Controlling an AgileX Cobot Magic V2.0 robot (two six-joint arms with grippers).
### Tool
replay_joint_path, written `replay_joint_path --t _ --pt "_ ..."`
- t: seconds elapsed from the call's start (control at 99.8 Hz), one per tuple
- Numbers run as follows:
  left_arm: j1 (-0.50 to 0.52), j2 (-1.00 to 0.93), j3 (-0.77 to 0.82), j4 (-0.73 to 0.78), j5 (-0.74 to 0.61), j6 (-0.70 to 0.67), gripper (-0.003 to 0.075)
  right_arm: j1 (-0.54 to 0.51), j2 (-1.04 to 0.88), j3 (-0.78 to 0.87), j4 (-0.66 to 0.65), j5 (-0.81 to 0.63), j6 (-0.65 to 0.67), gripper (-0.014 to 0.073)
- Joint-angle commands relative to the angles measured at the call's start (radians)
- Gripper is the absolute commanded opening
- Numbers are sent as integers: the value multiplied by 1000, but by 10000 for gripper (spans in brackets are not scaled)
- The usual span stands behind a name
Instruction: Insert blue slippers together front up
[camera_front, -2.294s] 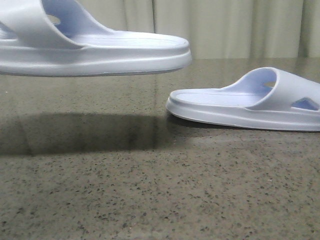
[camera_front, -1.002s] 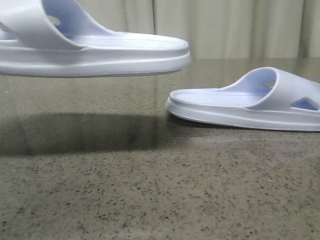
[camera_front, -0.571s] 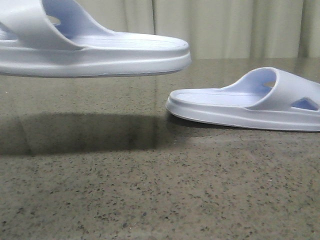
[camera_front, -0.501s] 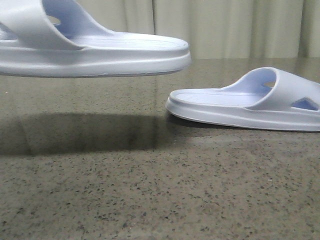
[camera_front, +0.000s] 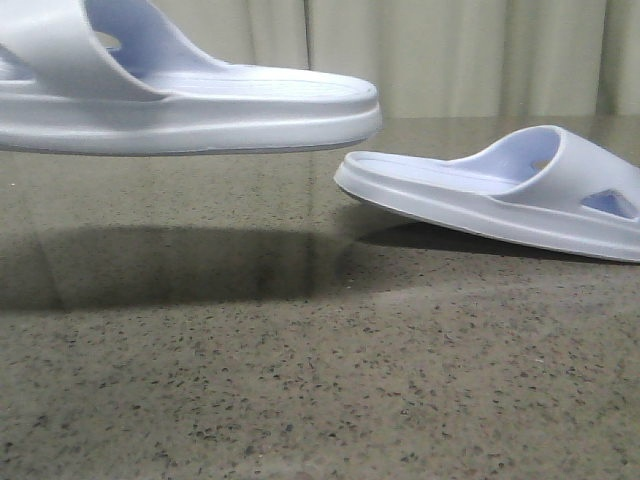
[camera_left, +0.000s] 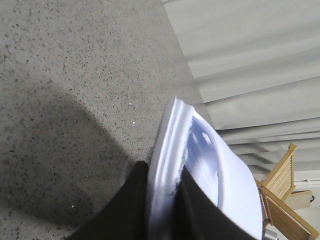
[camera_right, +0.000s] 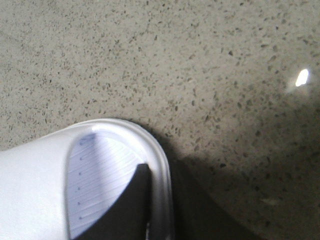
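Observation:
Two pale blue slippers show in the front view. One slipper (camera_front: 200, 110) hangs level in the air at the upper left, its shadow on the table below. The other slipper (camera_front: 480, 195) is at the right, tilted, with its near left end raised off the table. Neither gripper shows in the front view. In the left wrist view my left gripper (camera_left: 164, 170) is shut on the sole edge of the raised slipper (camera_left: 172, 135). In the right wrist view my right gripper (camera_right: 159, 170) is shut on the rim of the right slipper (camera_right: 100, 165), one finger on its ribbed footbed.
The speckled stone table (camera_front: 300, 400) fills the lower front view. A pale curtain (camera_front: 450, 50) hangs behind it. A wooden chair (camera_left: 282, 175) shows beyond the table in the left wrist view.
The right slipper, flat on the table before, has tilted, its left end lifted. The left slipper has stayed where it hangs.

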Motion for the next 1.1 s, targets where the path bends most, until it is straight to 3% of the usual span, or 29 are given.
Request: replay_joint_path --t 0.0,0.291,0.671,1.092 --pt "-5 -6 -26 -51 19 -1 16 2 -1 -15 -2 3 -3 -108" --pt "-5 -6 -26 -46 19 -1 16 2 -73 -27 2 -59 -3 -107" --pt "-5 -6 -26 -47 19 -1 16 2 -287 -201 2 -45 -3 -107" --pt "-5 -6 -26 -70 37 -2 16 2 -445 -276 33 201 -3 -107"
